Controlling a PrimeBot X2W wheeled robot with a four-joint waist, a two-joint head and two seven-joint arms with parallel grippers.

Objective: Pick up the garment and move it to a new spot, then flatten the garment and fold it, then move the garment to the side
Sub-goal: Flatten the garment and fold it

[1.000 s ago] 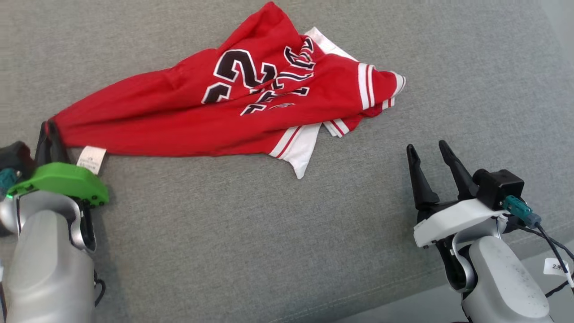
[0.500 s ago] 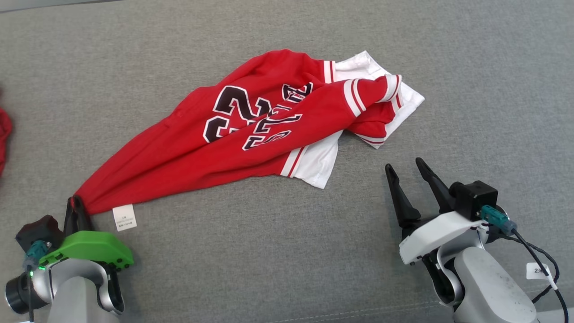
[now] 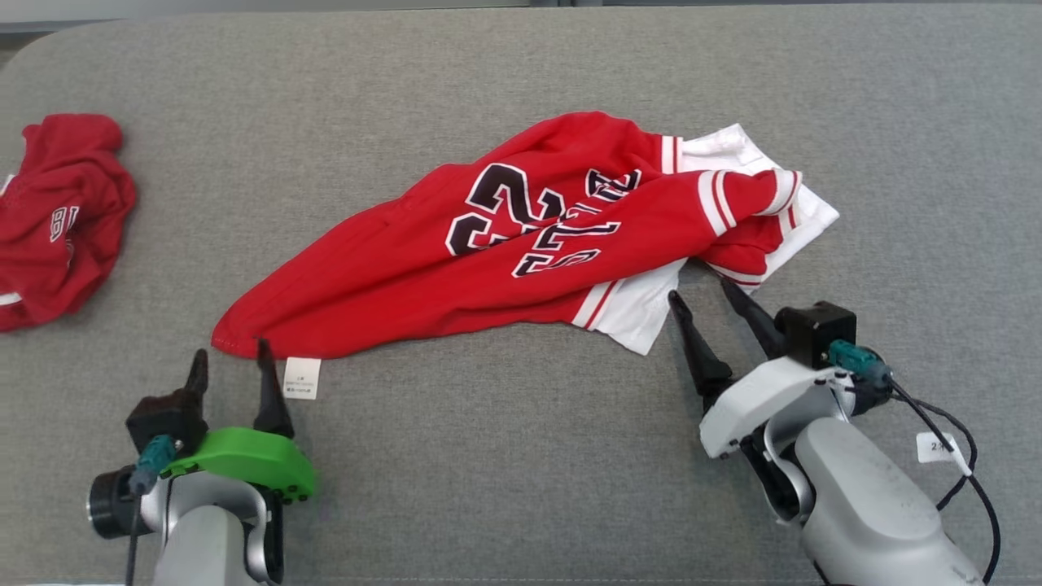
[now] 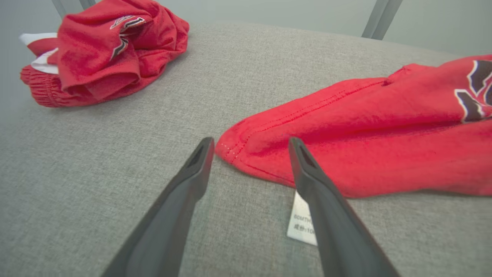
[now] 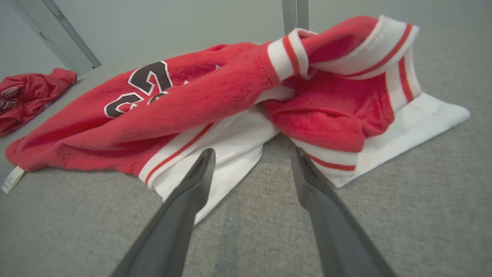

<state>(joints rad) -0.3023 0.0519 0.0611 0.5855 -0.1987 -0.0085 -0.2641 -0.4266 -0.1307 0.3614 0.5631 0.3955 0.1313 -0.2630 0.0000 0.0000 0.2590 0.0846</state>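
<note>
The garment (image 3: 456, 277) is a red jersey with dark numbers and white striped trim, lying crumpled and stretched across the grey cushion (image 3: 505, 456). Its red hem corner (image 4: 246, 150) lies just past my left gripper (image 3: 229, 360), which is open and holds nothing. A white label (image 3: 301, 378) hangs from that corner beside the right finger. My right gripper (image 3: 698, 288) is open too, its tips at the white and red trim (image 5: 330, 154) at the garment's near right end, touching nothing that I can see.
A second red garment (image 3: 61, 216) lies bunched at the far left of the cushion, also seen as a bunched red garment (image 4: 103, 50) beyond the left gripper. The cushion's back edge and pale metal legs (image 4: 378, 19) stand behind it.
The left gripper has opened and let go of the garment's corner, which now rests on the cushion. The head camera has shifted, bringing the second garment into view. The right gripper sits closer to the trim.
</note>
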